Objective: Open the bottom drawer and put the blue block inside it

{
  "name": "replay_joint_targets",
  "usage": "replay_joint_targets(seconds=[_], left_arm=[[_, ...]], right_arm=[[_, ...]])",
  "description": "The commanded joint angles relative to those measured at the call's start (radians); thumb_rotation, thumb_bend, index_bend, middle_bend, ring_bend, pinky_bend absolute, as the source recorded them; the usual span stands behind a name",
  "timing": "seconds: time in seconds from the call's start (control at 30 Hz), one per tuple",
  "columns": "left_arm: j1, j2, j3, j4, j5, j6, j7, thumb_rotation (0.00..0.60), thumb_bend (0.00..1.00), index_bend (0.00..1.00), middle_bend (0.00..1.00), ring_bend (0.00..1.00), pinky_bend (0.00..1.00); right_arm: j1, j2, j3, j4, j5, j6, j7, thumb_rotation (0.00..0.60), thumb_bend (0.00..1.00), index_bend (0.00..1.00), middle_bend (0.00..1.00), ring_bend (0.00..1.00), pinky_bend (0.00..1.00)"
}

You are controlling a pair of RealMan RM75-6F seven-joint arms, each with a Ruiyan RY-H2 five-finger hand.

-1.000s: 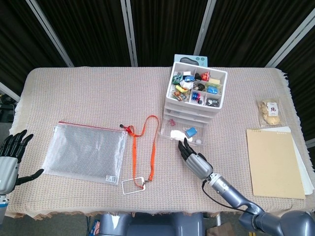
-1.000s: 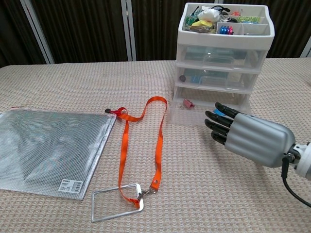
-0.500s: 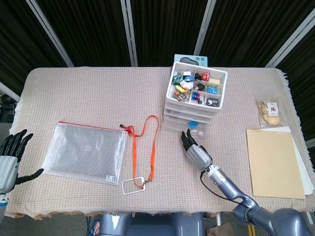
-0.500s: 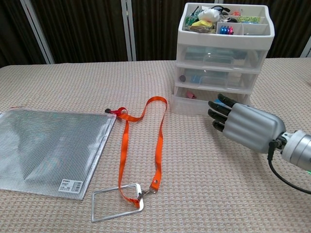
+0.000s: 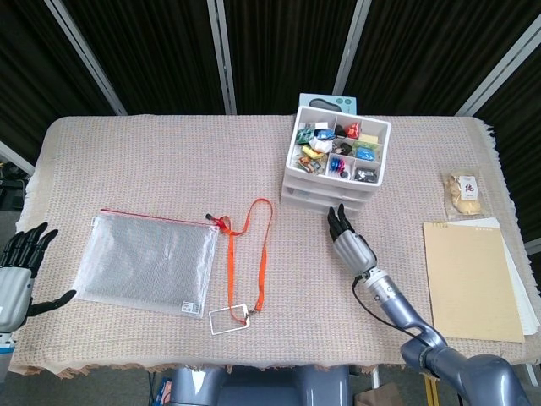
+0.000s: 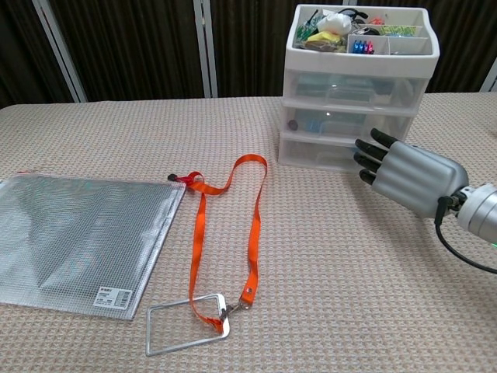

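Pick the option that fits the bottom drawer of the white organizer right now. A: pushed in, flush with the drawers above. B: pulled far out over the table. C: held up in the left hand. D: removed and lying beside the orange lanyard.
A: in the chest view the bottom drawer sits flush under the drawers above, with the right hand at its front.
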Motion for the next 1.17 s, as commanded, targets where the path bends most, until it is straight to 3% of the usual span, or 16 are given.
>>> replay_joint_targets(seconds=[0.03,0.27,0.5,0.73,0.83,1.0,1.17], left_arm=[[0.000,0.000,0.000,-0.001,0.000,0.000,0.000,0.600,0.12,0.08,0.00,0.00,0.00],[0.002,0.000,0.003,0.000,0.006,0.004,-0.002,0.600,0.12,0.08,0.00,0.00,0.00],[0.004,-0.001,0.004,0.006,0.010,0.010,0.004,0.600,0.12,0.09,0.00,0.00,0.00],[0.005,-0.005,0.003,0.027,0.003,0.010,0.059,0.600,0.12,0.09,0.00,0.00,0.00],[0.005,-0.006,0.004,0.025,-0.008,0.000,0.093,0.600,0.12,0.09,0.00,0.00,0.00],[0.005,-0.002,0.010,0.022,-0.013,-0.011,0.155,0.600,0.12,0.09,0.00,0.00,0.00],[0.007,-0.005,0.012,0.026,-0.004,-0.004,0.181,0.600,0.11,0.08,0.00,0.00,0.00]], right_arm=[[-0.003,0.001,-0.001,0.006,0.005,0.005,0.004,0.600,0.33,0.23,0.10,0.00,0.11],[-0.033,0.026,-0.041,-0.054,-0.016,0.060,0.034,0.600,0.33,0.23,0.11,0.02,0.11],[-0.075,0.090,-0.051,-0.199,-0.028,0.157,0.072,0.600,0.30,0.22,0.11,0.03,0.11],[-0.170,0.264,-0.002,-0.522,0.043,0.290,0.200,0.600,0.18,0.20,0.11,0.03,0.11],[-0.232,0.368,0.012,-0.711,0.094,0.341,0.333,0.600,0.13,0.19,0.11,0.03,0.11],[-0.328,0.529,-0.025,-0.918,0.118,0.400,0.549,0.600,0.06,0.17,0.09,0.01,0.11],[-0.402,0.629,-0.078,-1.011,0.145,0.413,0.702,0.600,0.03,0.09,0.01,0.00,0.11]])
